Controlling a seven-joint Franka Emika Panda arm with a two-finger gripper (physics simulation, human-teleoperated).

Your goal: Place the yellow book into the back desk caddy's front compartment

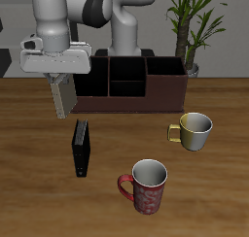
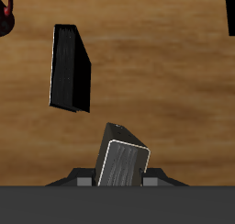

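The yellow book (image 1: 64, 95), a thin grey-tan hardback, hangs upright above the table with my gripper (image 1: 62, 85) shut on it. In the wrist view the yellow book (image 2: 121, 160) shows its pale edge between the gripper (image 2: 119, 178) jaws. The back desk caddy (image 1: 165, 93), dark brown with black dividers, stands farther back, beside the held book. Its front compartment (image 1: 127, 86) is the small cell in the divided middle section. The book is beside the caddy's end, not over it.
A black book (image 1: 81, 149) (image 2: 70, 68) lies on the table just in front of the gripper. A white mug (image 1: 195, 131) with a yellow handle stands in front of the caddy's other end. A red patterned mug (image 1: 147, 186) sits near the front edge. A potted plant (image 1: 195, 22) stands behind the caddy.
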